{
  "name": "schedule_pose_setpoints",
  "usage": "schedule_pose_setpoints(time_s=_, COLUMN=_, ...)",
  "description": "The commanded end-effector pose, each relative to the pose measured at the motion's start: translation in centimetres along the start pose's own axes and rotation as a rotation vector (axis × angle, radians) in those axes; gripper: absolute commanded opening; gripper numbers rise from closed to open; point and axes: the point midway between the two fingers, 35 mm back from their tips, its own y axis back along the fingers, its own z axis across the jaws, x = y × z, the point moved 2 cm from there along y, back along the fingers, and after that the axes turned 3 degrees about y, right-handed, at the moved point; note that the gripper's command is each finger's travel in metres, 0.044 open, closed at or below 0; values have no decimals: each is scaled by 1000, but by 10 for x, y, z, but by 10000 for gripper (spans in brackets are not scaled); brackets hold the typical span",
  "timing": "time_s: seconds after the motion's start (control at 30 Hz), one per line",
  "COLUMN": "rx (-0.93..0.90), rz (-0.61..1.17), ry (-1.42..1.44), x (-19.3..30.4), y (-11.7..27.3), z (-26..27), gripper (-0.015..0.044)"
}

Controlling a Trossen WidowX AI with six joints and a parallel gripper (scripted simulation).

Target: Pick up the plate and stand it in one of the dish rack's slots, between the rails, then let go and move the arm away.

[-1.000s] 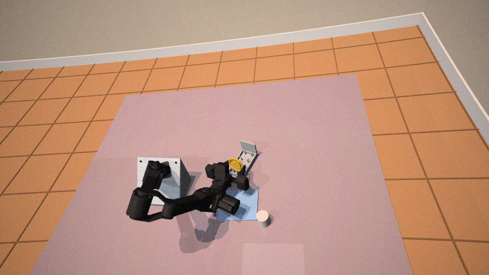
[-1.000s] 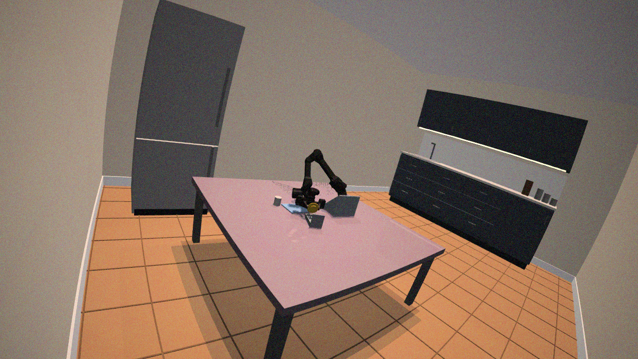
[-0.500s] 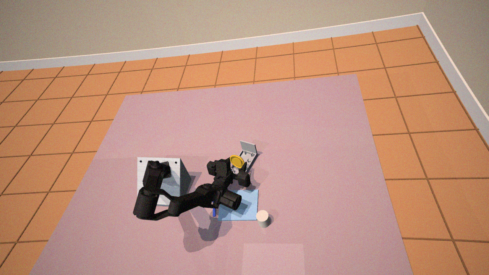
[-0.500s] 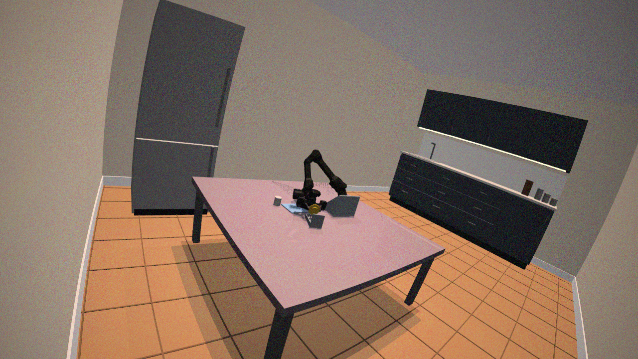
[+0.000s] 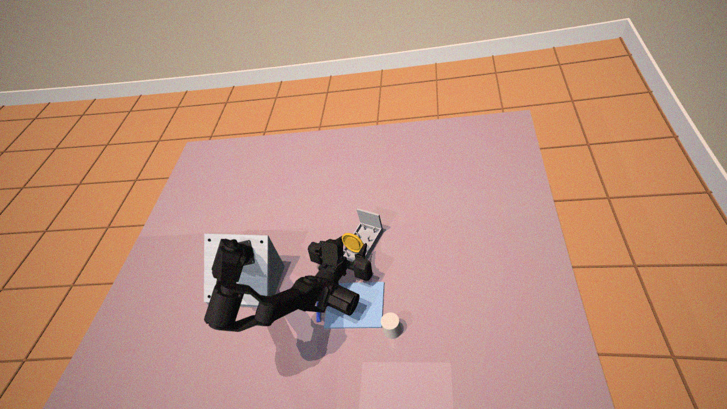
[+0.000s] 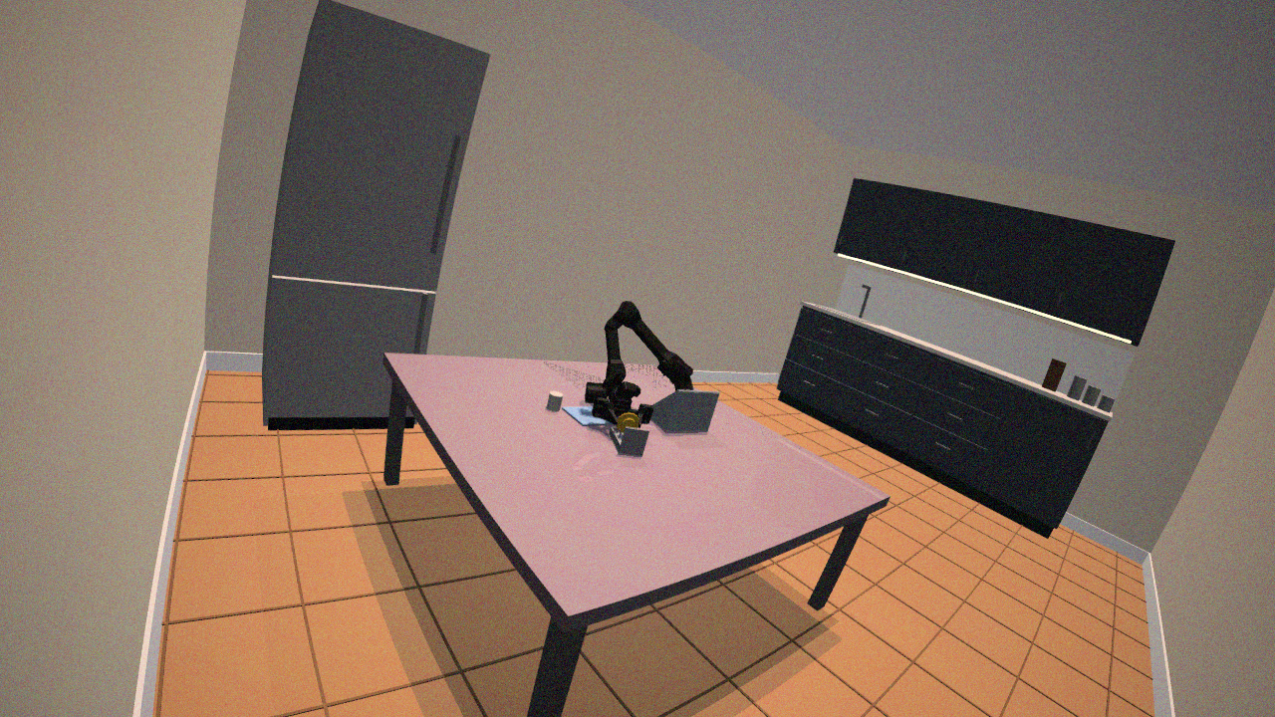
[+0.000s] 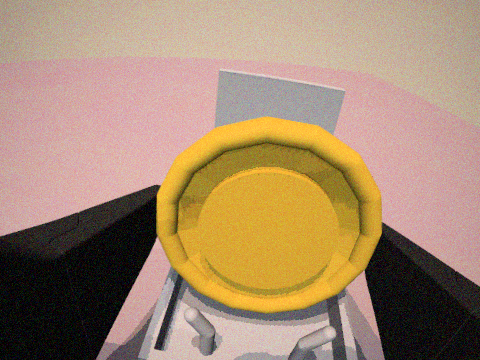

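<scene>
One yellow plate (image 7: 270, 216), standing up, squeezed by its edges in the gripper (image 7: 267, 254). Held just above the near end of one grey rack (image 7: 254, 347), not resting in it. Two small pegs (image 7: 200, 330) showing in the rack, more perhaps hidden behind the plate. Two dark fingers, both cut off at the picture's sides. On the pink table (image 5: 457, 203): one blue mat (image 5: 368, 307), partly under the arm, and one white cup (image 5: 391, 324).

plate (image 7: 270, 220) in hand (image 5: 350, 257), above dish rack (image 7: 254, 356), cup (image 5: 391, 324) apart
</scene>
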Motion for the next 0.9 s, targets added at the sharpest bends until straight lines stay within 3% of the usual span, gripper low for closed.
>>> schedule_pose_setpoints(time_s=0.0, rx=-1, rz=0, ry=-4, x=0, y=0, z=0, gripper=0)
schedule_pose_setpoints(time_s=0.5, rx=0, rz=0, ry=0, x=0, y=0, z=0, gripper=394)
schedule_pose_setpoints(time_s=0.87, rx=-3, rz=5, ry=3, x=-19, y=2, z=-5, gripper=400)
